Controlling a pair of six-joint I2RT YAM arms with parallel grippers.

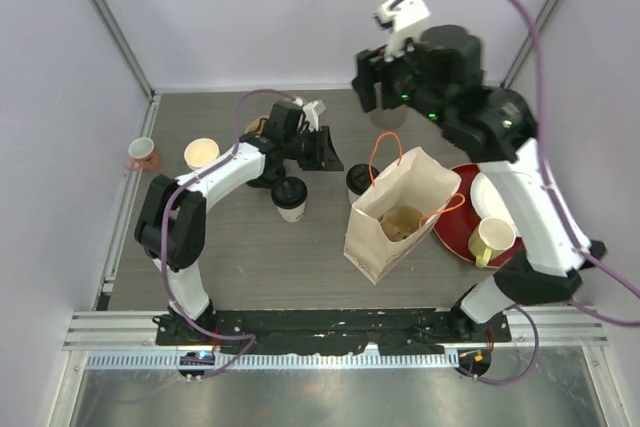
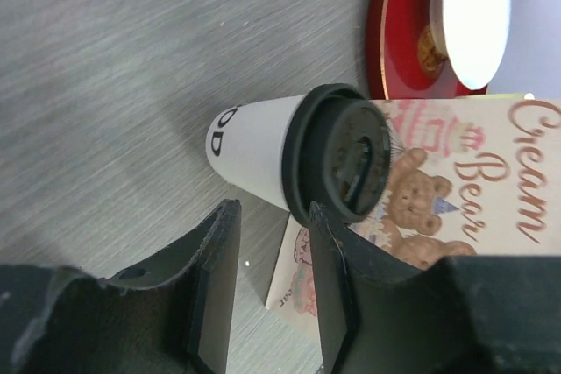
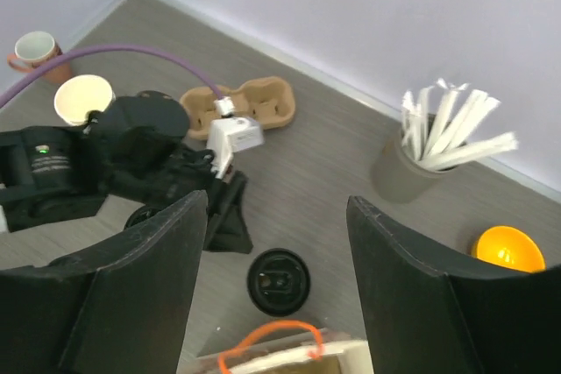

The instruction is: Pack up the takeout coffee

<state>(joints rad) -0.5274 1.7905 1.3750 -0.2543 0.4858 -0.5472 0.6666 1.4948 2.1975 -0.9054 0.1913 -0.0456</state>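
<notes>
Grey wood-grain table (image 1: 240, 257), enclosed by white panels, carries the work. Nearest the arm bases stands the open paper bag (image 1: 400, 217), orange handles raised, with something brownish inside that cannot be identified. Just beside the bag's far left side stands the takeout coffee (image 1: 358, 180), upright, black lid fitted, not yet held. The left gripper (image 2: 272, 216) is aimed at it with jaws partly spread and nothing between them; the cup sits just past the fingertips (image 2: 329, 251). Recommended: advance until the paper wall below the lid lies between both pads, then close gently, since thin paper is likely to crush and the lid may pop. Lift clear of the bag's rim before moving over the mouth; the handles could snag. A second lidded cup (image 1: 290, 197) stands close beside the left forearm and may be knocked. To the right, a red plate (image 1: 460, 242) holds a yellow mug (image 1: 492, 239). The right gripper (image 3: 276, 208) hangs high above, jaws spread wide, empty. Farther back: cup carrier (image 3: 263, 98), straw holder (image 3: 403, 172), cream cup stack (image 1: 202, 154), pinkish mug (image 1: 142, 154).
</notes>
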